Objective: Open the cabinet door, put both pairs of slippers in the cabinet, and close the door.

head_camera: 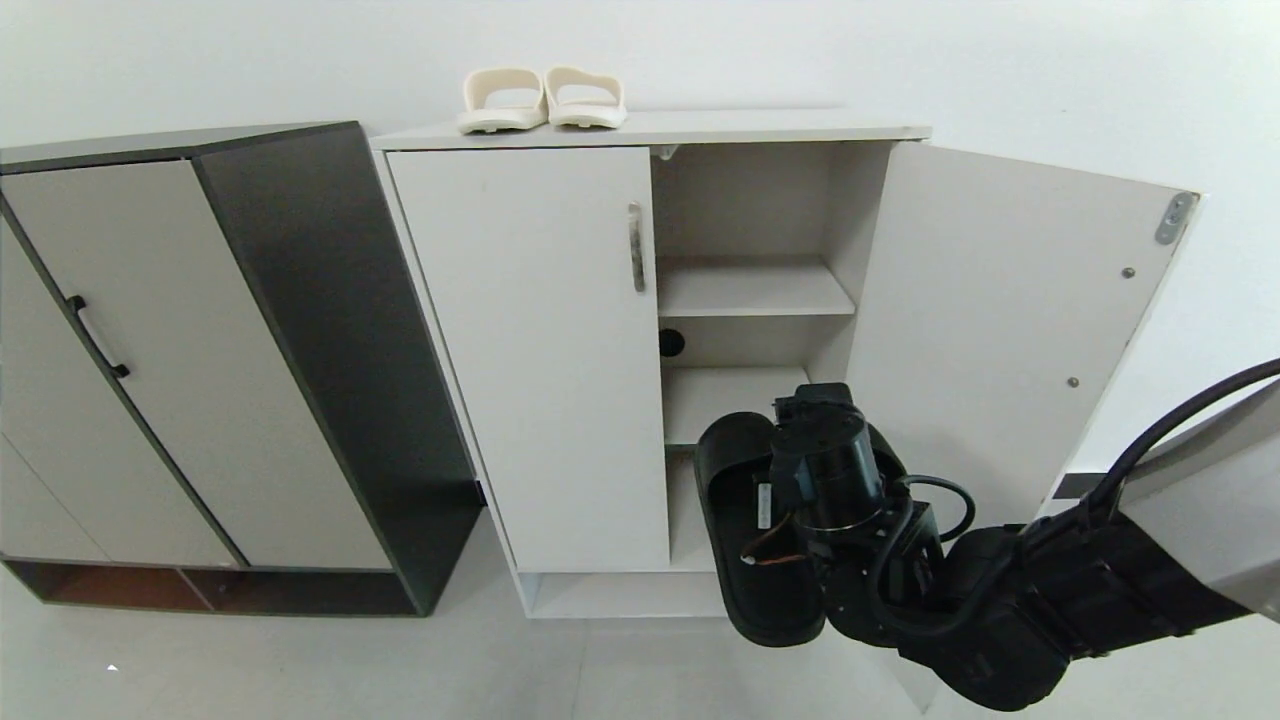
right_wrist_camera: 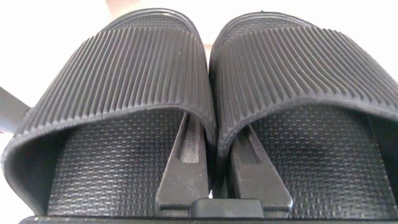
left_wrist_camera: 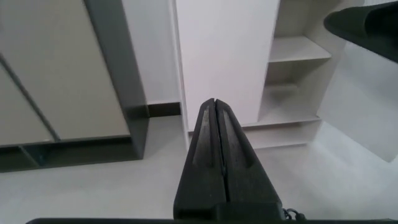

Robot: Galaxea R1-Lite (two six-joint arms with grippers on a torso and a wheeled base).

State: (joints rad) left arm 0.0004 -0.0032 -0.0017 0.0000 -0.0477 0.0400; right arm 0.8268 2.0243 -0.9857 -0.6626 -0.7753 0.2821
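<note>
A white cabinet (head_camera: 540, 350) stands with its left door shut and its right door (head_camera: 1000, 320) swung wide open, showing bare shelves (head_camera: 750, 290). A cream pair of slippers (head_camera: 543, 100) lies on the cabinet's top, toward the left. My right gripper (right_wrist_camera: 217, 146) is shut on the black pair of slippers (head_camera: 735, 500), its fingers (right_wrist_camera: 186, 155) under the straps and pinching the two inner sides together. The pair hangs in front of the open compartment, level with the lower shelf (head_camera: 730, 400). My left gripper (left_wrist_camera: 214, 109) is shut and holds nothing, low over the floor facing the cabinet (left_wrist_camera: 224, 56).
A dark grey cabinet (head_camera: 300, 330) with light doors stands close against the white one's left side. The open door juts out behind my right arm. Pale floor (head_camera: 400, 670) lies in front of both cabinets.
</note>
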